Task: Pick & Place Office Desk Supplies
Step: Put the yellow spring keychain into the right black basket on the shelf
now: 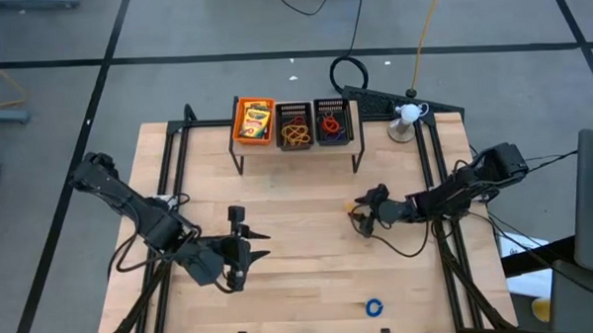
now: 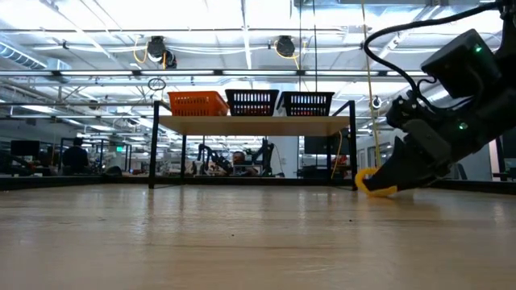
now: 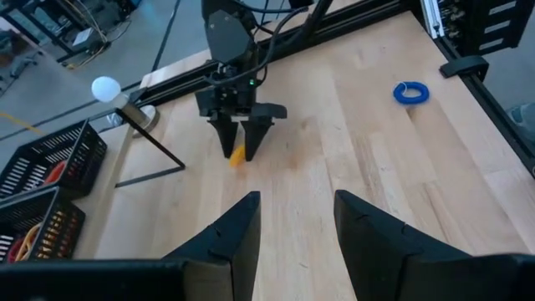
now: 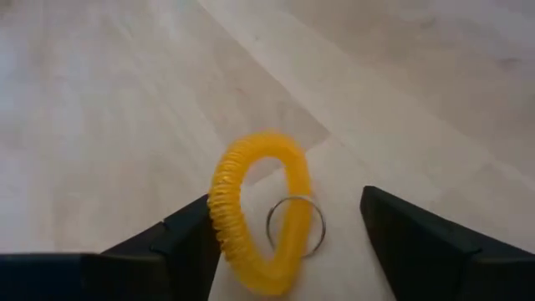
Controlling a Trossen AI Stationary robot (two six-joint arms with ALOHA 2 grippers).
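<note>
A yellow coiled ring [image 4: 227,194] with a small metal key ring [image 4: 294,226] lies on the table near its middle [image 1: 351,206]. My right gripper [image 4: 286,199] is open and low over it, one finger on either side, the coil close against one finger [image 4: 188,238]. The low view shows the ring [image 2: 375,190] on the wood under the fingers. A blue ring [image 1: 374,307] lies near the table's near edge. My left gripper [image 1: 258,243] is open over bare wood at the near left. Yellow-and-green boxes [image 1: 254,119] sit in the orange bin. My right gripper straddles the yellow coiled ring from above, slanting in from the table's right. The coil [image 4: 219,219] lies right beside one finger; I cannot tell whether it touches. The ring rests on the table.
A low shelf [image 1: 276,149] at the far side carries the orange bin [image 1: 238,129] and two black mesh bins [image 1: 295,127], [image 1: 333,124] holding bands and rings. A white-knobbed stand [image 1: 406,118] is at the far right. Black rails [image 1: 164,171] run along both sides.
</note>
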